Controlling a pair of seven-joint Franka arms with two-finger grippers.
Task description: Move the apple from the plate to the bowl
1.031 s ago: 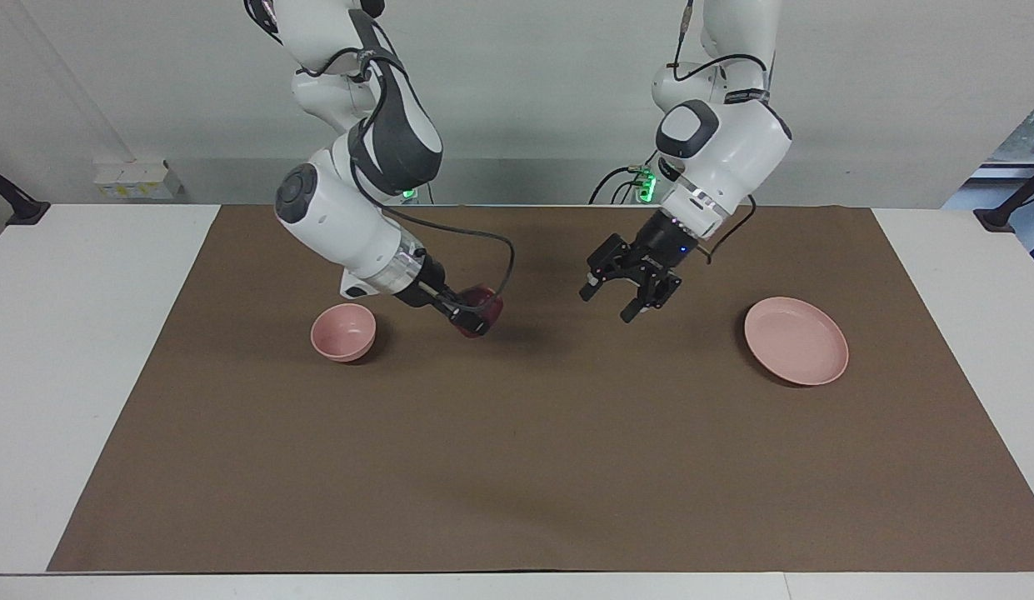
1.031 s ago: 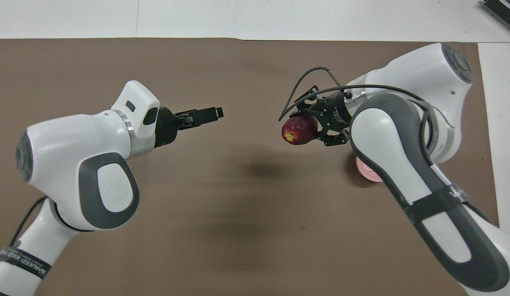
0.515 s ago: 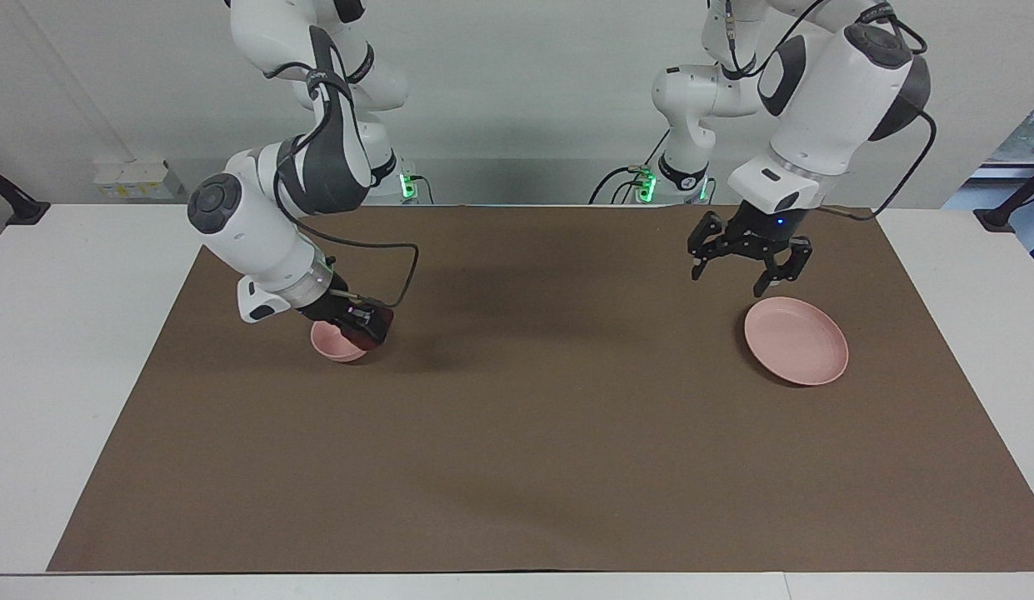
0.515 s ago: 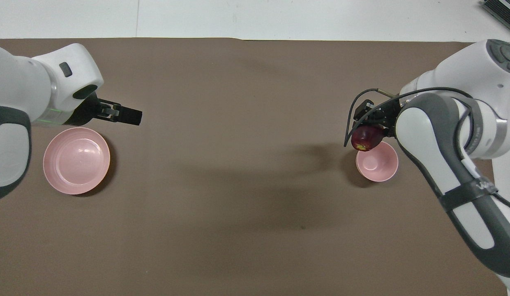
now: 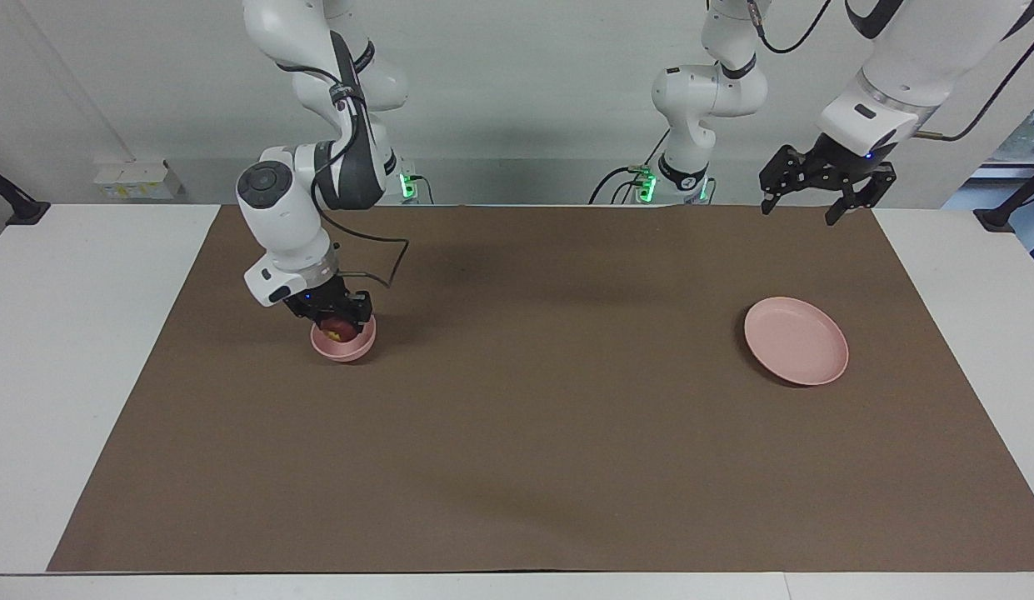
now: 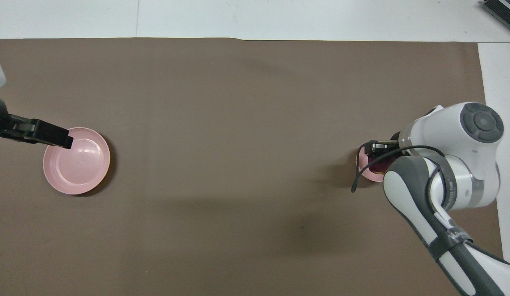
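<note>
Brown mat (image 5: pixel 533 417): covers most of the white table (image 5: pixel 83 350); every item sits on it.
Plate (image 5: pixel 796 341): pink, lying bare toward the left arm's end.
Bowl (image 5: pixel 343 343): pink, toward the right arm's end, well apart from the plate.
Left gripper (image 5: pixel 825 185): raised high, fingers spread apart, holding nothing; the overhead view shows it over the plate's rim.
Right gripper (image 5: pixel 332 310): pointing down into the bowl, fingers either side of the apple; cannot tell whether they grip it.
Apple (image 5: pixel 340 328): dark red, yellow patch showing, inside the bowl's rim.
</note>
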